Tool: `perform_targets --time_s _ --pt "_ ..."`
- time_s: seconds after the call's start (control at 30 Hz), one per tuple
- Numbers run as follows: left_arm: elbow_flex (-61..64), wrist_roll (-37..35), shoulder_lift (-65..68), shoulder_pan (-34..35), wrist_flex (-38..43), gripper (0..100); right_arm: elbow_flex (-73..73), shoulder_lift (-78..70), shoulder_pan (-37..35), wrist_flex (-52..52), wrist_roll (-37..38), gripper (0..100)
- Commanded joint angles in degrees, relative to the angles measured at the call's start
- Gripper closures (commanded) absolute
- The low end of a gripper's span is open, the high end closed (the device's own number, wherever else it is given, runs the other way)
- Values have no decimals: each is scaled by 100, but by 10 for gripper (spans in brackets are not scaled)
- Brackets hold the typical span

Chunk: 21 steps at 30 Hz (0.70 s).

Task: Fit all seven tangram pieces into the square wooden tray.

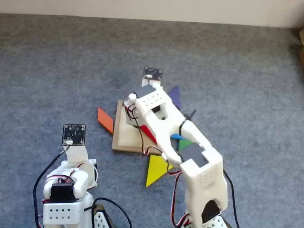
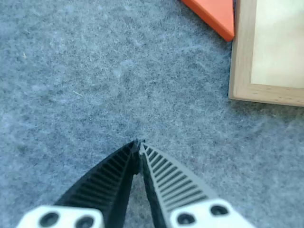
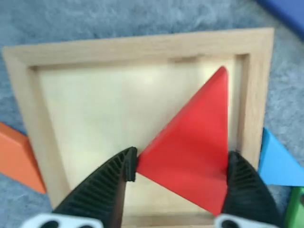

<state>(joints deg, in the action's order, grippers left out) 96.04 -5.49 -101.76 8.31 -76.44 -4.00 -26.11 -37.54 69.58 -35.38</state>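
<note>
One tray (image 3: 142, 45), six pieces seen. Right gripper (image 3: 181, 161) clamps red triangle (image 3: 190, 142) over the tray floor by one wall, open floor beside it. Orange piece (image 1: 105, 119), purple piece (image 1: 175, 96), blue piece (image 1: 176, 137), green piece (image 1: 184, 143) and yellow piece (image 1: 156, 170) lie around the tray's outer edges. Left gripper (image 2: 139, 145) is fully closed and empty, off a tray corner.

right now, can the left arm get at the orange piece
Probably yes: the left tool, shut, sits over bare carpet; the orange piece lies ahead beside the tray, nothing between. It must open first.
</note>
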Motion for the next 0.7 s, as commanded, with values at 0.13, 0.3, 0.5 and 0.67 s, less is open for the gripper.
perform_targets --time_s 0.13,0.3,0.5,0.67 --pt "110 44 -286 75 -9 994 -40 110 92 690 132 621" --pt "110 44 -286 75 -9 994 -75 136 92 708 167 619" --pt "110 44 -286 75 -9 994 -558 119 92 963 642 619" --pt "110 44 -286 75 -9 994 -655 84 277 1033 642 619"
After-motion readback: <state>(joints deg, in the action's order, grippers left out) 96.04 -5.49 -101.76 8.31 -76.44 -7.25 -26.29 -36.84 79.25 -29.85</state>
